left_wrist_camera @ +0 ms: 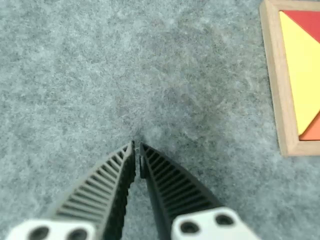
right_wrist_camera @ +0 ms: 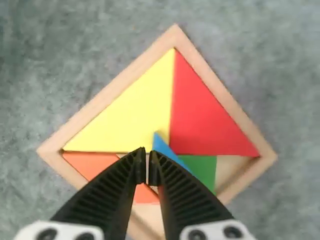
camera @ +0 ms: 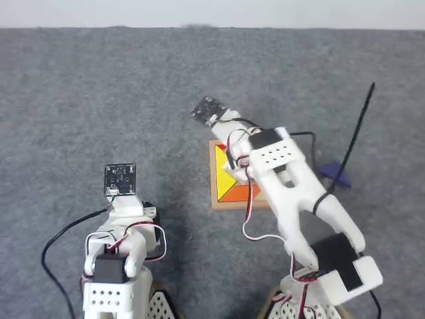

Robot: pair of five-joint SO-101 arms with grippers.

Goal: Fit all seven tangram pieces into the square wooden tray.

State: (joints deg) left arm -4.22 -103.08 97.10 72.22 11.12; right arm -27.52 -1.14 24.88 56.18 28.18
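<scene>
Nearest to us on the left, the left arm [camera: 119,256] sits folded back over its base, its wrist pointing away across the grey surface [camera: 99,100]. The left jaws are clenched, tip against tip, with nothing between them, and they hang just above bare carpet.

On the near right, the right arm [camera: 302,199] rises from its base and stretches far and to the left, its wrist tipped down over the square wooden tray [right_wrist_camera: 174,31]. The right jaws are pressed together too and grip nothing that we can make out. Their tips rest at the middle of the tray, where the yellow triangle [right_wrist_camera: 130,115], the orange piece [right_wrist_camera: 90,162] and the blue piece [right_wrist_camera: 161,145] meet.

The tray lies flat near the centre of the surface, farther out than the left arm and to its right. Inside it the yellow triangle and the red triangle [right_wrist_camera: 205,115] lie edge to edge, and the green piece [right_wrist_camera: 200,167] sits beside the blue one, with some wood showing around them.

To the right of the tray, past the right arm, a purple piece [camera: 332,174] lies on the surface, apart from the tray.
</scene>
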